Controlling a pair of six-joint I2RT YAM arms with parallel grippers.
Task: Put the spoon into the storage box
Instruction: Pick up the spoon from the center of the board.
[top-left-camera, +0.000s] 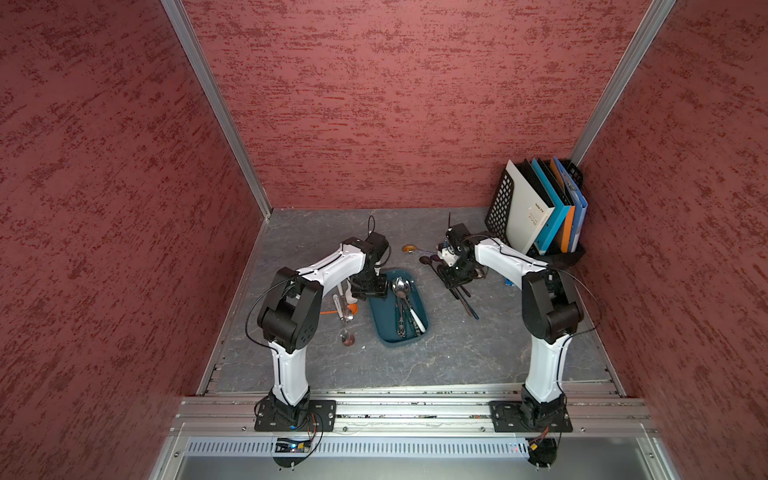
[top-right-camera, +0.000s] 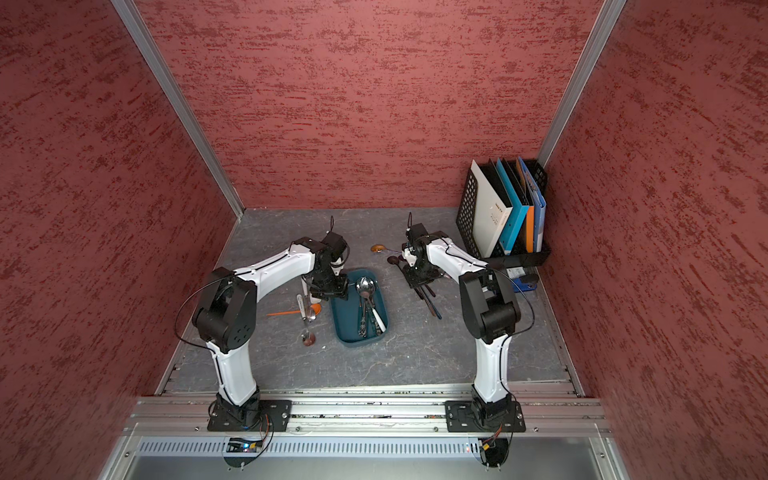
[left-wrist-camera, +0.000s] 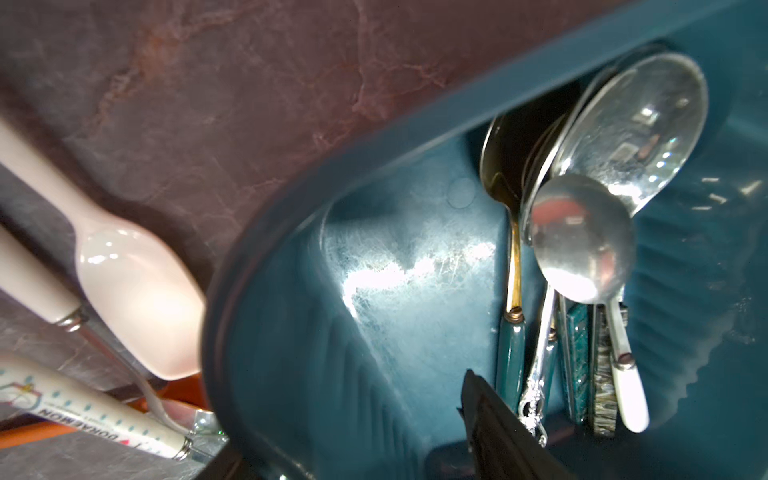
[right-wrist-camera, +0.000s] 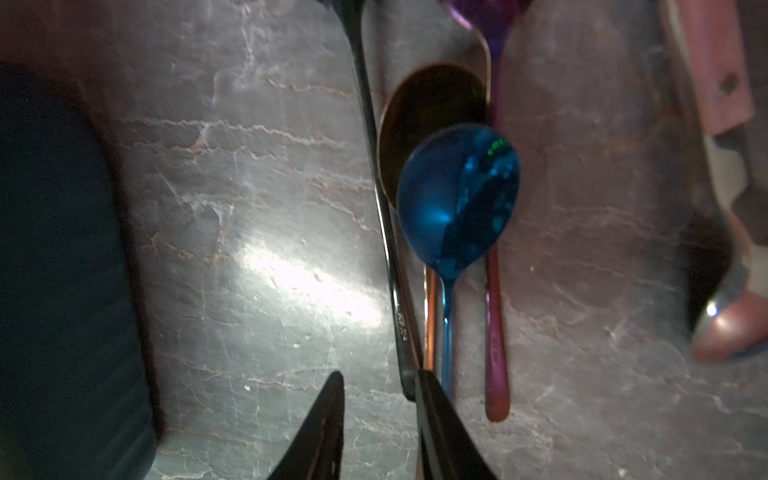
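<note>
Currently the right gripper (right-wrist-camera: 378, 374) is down on the spoon cluster between the box (top-left-camera: 382, 320) and the file rack (top-left-camera: 540, 208). Its jaws are part spread with nothing pinched yet: table (right-wrist-camera: 249, 249) shows in the gap, and the end of the black spoon (right-wrist-camera: 386, 249) sits just inside one finger (right-wrist-camera: 440, 415). My read is that the black spoon is the target; it lies flat on the table, apart from the box. To do it well, centre the jaws on that handle alone before squeezing. The blue spoon (right-wrist-camera: 457, 195) lies over a brown bowl (right-wrist-camera: 428, 104) right beside it, and its stem runs out of sight behind the same finger (easy to catch two, or flick the blue one off). Grip near the handle end, lift straight, carry across, lay it lengthwise in the box. The purple spoon (right-wrist-camera: 496, 332) lies right beside that pile too. The left gripper (top-left-camera: 372, 289) hangs over the box's far corner, spread and empty as far as its wrist view shows, and may block the drop lane. The stored spoons (top-left-camera: 402, 291) lie on the right arm's side of the box, so the bare floor is under the left gripper. Loose spoons (top-left-camera: 351, 308) lie on the left arm's side of the box.
</note>
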